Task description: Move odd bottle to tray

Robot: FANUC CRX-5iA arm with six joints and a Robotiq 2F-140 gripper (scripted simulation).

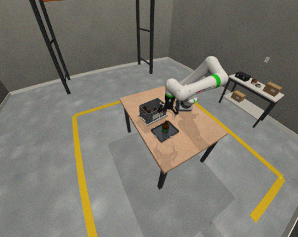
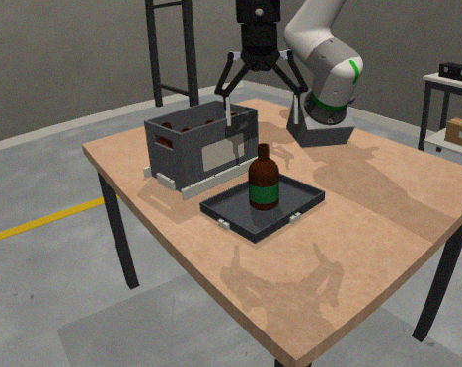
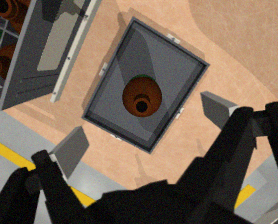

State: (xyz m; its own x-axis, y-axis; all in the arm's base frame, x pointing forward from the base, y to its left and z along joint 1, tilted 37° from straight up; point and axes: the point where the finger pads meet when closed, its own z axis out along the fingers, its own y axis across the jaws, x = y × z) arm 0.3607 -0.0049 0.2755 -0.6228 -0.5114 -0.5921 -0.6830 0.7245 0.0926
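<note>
A brown bottle (image 1: 165, 127) (image 2: 264, 174) (image 3: 134, 90) with a green band stands upright near the middle of the dark tray (image 1: 160, 137) (image 2: 228, 208) (image 3: 111, 92). The grey crate (image 1: 146, 116) (image 2: 182, 154) (image 3: 29, 65) stands behind the tray, to the left in the exterior view. Brown bottle tops show inside the crate; its walls hide most of them, so I cannot count them or compare their necks. My gripper (image 1: 169, 111) (image 2: 262, 121) (image 3: 141, 120) is wide open and empty, pointing down above the height of the bottle on the tray. The bottle touches neither finger.
Light strips (image 2: 215, 181) lie along the foot of the crate, and small light blocks (image 2: 224, 224) sit at the tray's sides. The robot's base (image 2: 322, 129) stands at the back of the table (image 2: 381, 265). A side table (image 1: 255, 86) with boxes stands apart at the right.
</note>
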